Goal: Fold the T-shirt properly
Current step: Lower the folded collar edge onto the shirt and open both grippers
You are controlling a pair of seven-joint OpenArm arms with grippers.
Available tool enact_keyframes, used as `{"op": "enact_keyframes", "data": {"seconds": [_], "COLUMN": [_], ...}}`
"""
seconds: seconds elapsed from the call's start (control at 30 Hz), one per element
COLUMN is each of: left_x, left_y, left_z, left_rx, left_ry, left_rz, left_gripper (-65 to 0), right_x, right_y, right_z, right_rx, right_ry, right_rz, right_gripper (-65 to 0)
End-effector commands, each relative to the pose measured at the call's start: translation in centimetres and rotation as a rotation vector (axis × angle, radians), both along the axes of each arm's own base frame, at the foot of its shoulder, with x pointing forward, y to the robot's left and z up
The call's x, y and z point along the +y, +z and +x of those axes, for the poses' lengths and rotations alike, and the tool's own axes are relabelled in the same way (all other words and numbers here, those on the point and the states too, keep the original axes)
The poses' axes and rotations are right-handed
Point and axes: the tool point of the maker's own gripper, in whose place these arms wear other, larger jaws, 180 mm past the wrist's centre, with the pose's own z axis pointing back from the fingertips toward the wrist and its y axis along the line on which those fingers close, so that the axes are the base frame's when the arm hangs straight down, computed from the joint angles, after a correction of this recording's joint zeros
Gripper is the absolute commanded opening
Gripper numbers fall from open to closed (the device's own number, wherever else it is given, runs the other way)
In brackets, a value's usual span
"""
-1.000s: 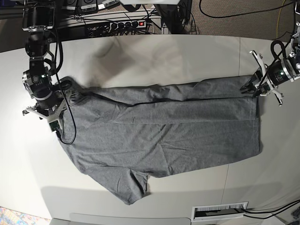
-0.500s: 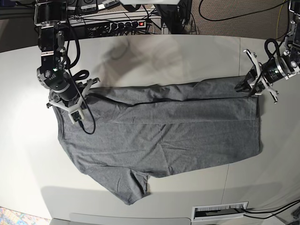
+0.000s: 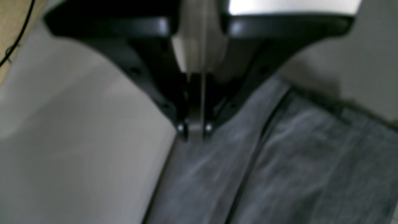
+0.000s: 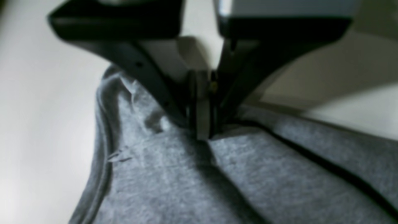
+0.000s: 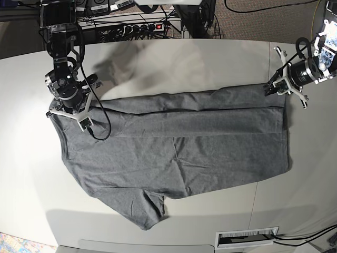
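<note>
The heather-grey T-shirt [image 5: 179, 153] lies spread across the white table [image 5: 189, 63], its far long edge folded over toward me and one sleeve pointing to the near edge. At the shirt's far right corner, my left gripper [image 5: 269, 88] is shut on the hem. The left wrist view shows its tips [image 3: 196, 137] together on the cloth's [image 3: 279, 161] edge. My right gripper [image 5: 71, 108] is at the far left corner. In the right wrist view it [image 4: 202, 133] is shut on a pinch of grey fabric [image 4: 186, 180] beside the rolled edge.
A power strip and tangled cables [image 5: 137, 26] lie behind the table's far edge. A white vent grille [image 5: 247, 237] sits in the tabletop at the near edge. Bare tabletop lies beyond the shirt on the far side.
My right gripper has moved toward the far left corner of the shirt and closed on it. The left gripper has drawn back and down slightly, taking the hem corner with it.
</note>
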Motion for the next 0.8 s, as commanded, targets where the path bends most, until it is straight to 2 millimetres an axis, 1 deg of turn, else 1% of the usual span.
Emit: {"op": "enact_keyframes", "data": {"seconds": [0.0,0.13,0.2,0.3,0.43,0.57,0.67,0.77], "left_x": [0.9,2.7,3.3,3.8,3.9,4.5,5.9,7.1], "left_y": [1.0,0.2,-0.1,-0.4,-0.5,-0.9,-1.2,-0.7], "left_z": [0.8,1.2,1.1,1.0,1.0,0.7,0.5,0.7], "left_rx": [-0.033,-0.039,-0.04,-0.034,-0.034,-0.025,-0.006,-0.006], "left_ry": [-0.006,0.05,0.068,0.079,0.076,0.056,0.051,0.043], "left_rz": [0.016,0.041,0.032,0.025,0.033,0.086,0.159,0.198], "left_gripper": [-65.0,-65.0,-65.0,-65.0,-65.0,-65.0,-65.0,-65.0], "right_x": [-1.1,-2.2,-2.8,-3.6,-4.3,-4.6,-4.5,-4.3], "right_y": [1.6,2.7,3.2,3.8,4.6,5.2,5.3,5.4], "right_z": [1.1,1.9,2.1,2.3,2.8,3.3,3.4,3.5], "right_rx": [-0.042,-0.064,-0.07,-0.076,-0.091,-0.104,-0.11,-0.116], "right_ry": [0.0,0.002,0.004,0.006,0.007,0.005,0.01,0.014], "right_rz": [-0.033,-0.066,-0.084,-0.107,-0.128,-0.133,-0.13,-0.127], "right_gripper": [-65.0,-65.0,-65.0,-65.0,-65.0,-65.0,-65.0,-65.0]}}
